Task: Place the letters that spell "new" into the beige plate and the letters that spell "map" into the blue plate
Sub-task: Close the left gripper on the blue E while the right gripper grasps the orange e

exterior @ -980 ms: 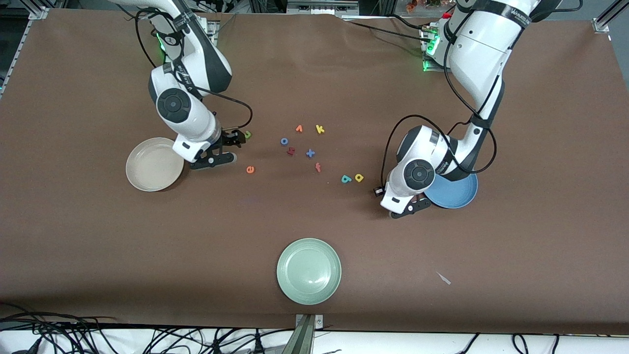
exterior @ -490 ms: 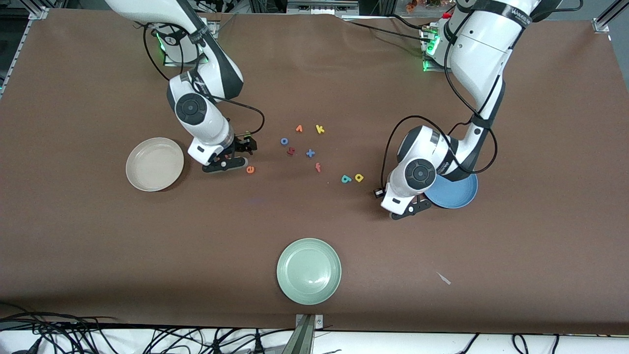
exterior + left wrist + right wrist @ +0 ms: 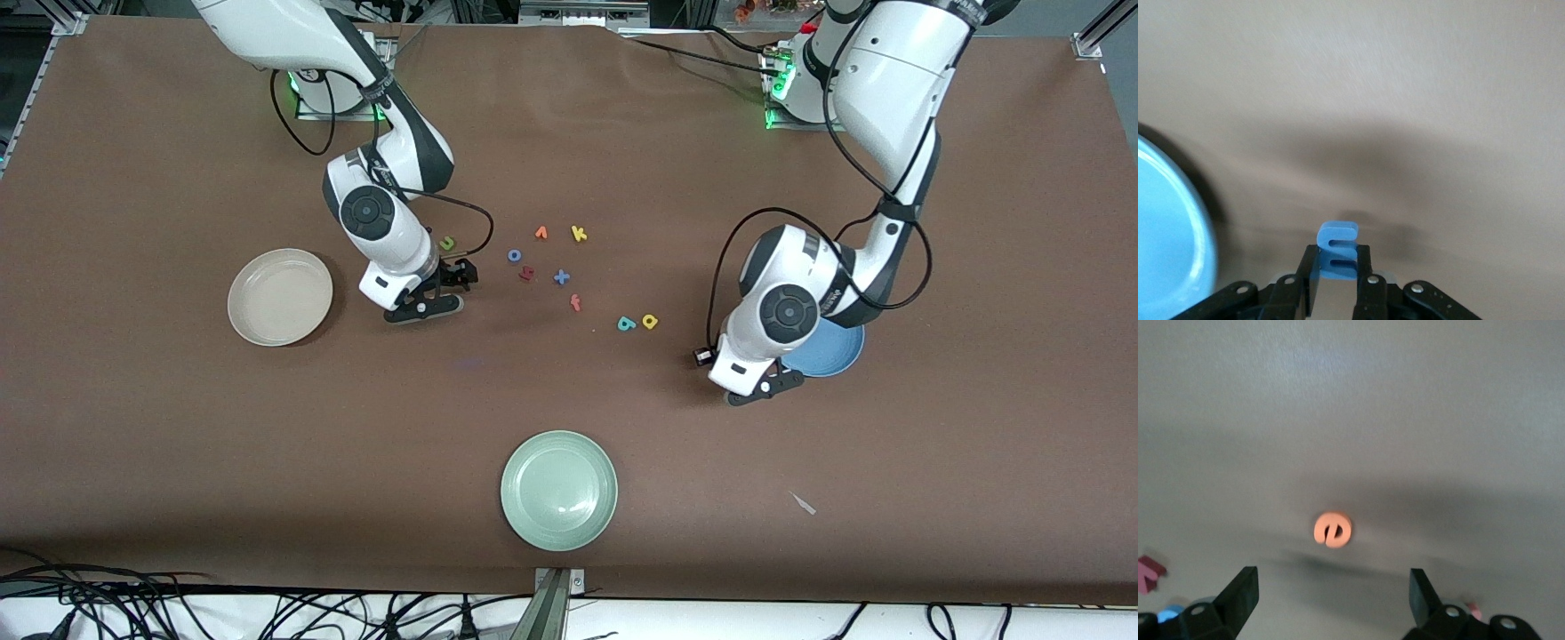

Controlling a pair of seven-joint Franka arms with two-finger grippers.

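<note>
My left gripper (image 3: 1337,268) is shut on the blue m (image 3: 1337,241), held edge-on just beside the blue plate (image 3: 1165,233). In the front view that gripper (image 3: 765,388) hangs at the rim of the blue plate (image 3: 836,351). My right gripper (image 3: 1331,600) is open, low over the table with the orange e (image 3: 1332,529) just ahead of its fingertips; in the front view this gripper (image 3: 427,307) hides the e. The green n (image 3: 447,242), pinkish-red w (image 3: 526,274), teal a (image 3: 626,324) and yellow p (image 3: 650,321) lie on the table. The beige plate (image 3: 280,296) holds nothing.
Loose in the middle lie a blue o (image 3: 514,255), orange v (image 3: 540,233), yellow k (image 3: 579,234), blue x (image 3: 561,277) and red-orange f (image 3: 575,303). A pale green plate (image 3: 558,490) sits near the front edge, a small pale scrap (image 3: 803,503) beside it.
The right arm has swung from beside the beige plate toward the letters and now covers the orange e. The left arm, still holding the m, has shifted slightly along the blue plate's rim.
</note>
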